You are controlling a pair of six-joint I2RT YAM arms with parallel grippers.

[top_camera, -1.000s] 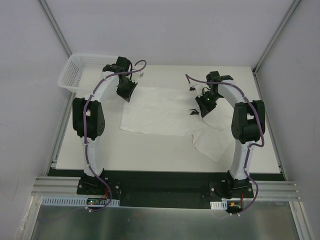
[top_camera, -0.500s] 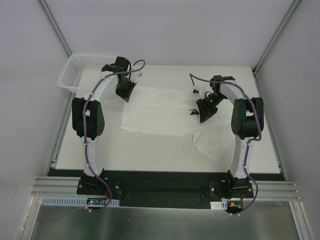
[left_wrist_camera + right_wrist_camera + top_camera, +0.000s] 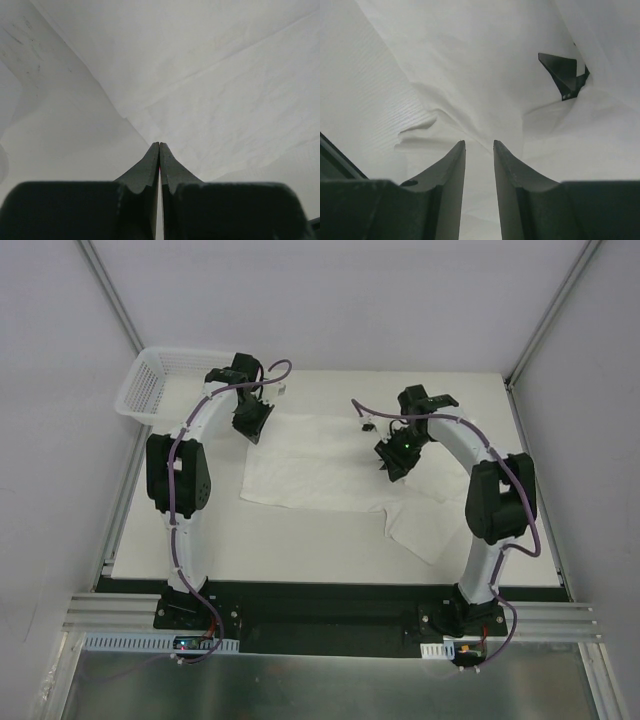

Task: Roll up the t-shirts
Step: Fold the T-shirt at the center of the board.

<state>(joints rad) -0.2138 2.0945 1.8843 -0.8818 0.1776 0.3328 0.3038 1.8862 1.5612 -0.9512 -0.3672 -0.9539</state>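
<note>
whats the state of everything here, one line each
t-shirt, spread out on the table, creased, not rolled
neck tag, exposed, lying on the cloth
left gripper, shut, tips at the t-shirt's edge
right gripper, open above the t-shirt, holding nothing
basket, upright at the table's far left corner

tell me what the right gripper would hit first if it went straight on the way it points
Most likely the t-shirt: the right gripper, jaws apart, points at a rumpled fold of white cloth just ahead. The dark neck tag lies off to the side. Depth is unclear.
</note>
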